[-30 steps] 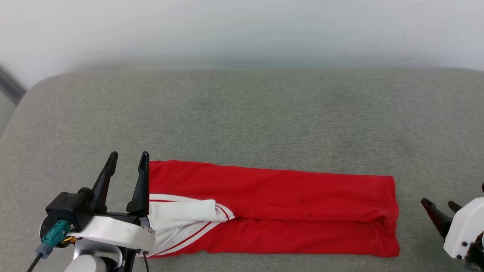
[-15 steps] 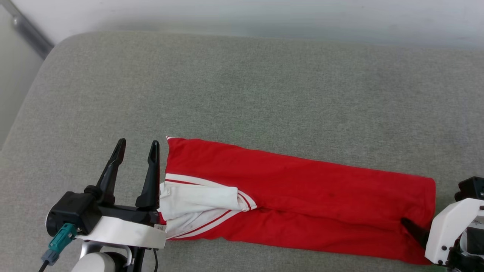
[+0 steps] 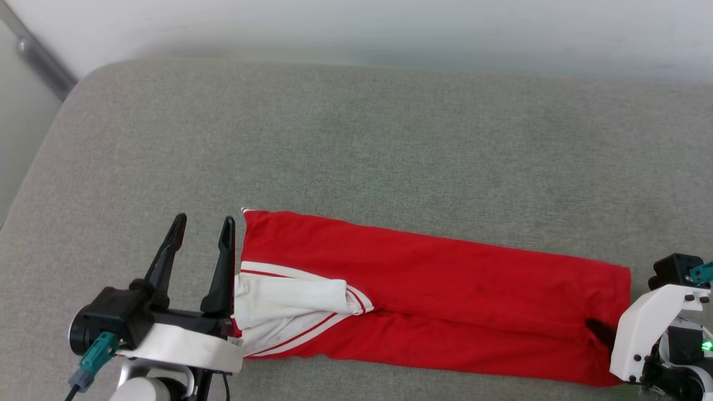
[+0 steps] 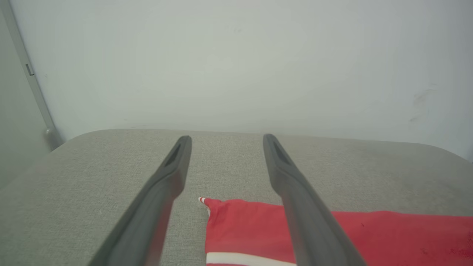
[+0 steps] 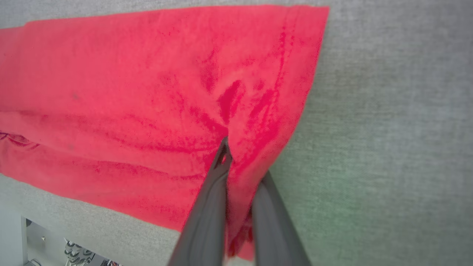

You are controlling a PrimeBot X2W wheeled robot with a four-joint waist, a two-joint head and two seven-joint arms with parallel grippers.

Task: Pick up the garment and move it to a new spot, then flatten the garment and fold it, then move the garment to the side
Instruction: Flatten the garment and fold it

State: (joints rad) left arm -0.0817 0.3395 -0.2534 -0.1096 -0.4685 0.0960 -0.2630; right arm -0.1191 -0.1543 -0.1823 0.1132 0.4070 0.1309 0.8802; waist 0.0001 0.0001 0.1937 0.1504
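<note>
Red soft-fabric garment [image 3: 434,289], folded into a long strip with a white striped sleeve on top, lies across the near part of the grey woven cushion [image 3: 390,139]. Your right gripper [image 5: 242,164] has its dark fingers nearly closed, pinching the strip's right-end hem. Your left gripper [image 3: 204,219] stands spread wide, holding nothing, just beside the sleeve end. Beyond the cushion you see a pale wall [image 3: 390,28].
</note>
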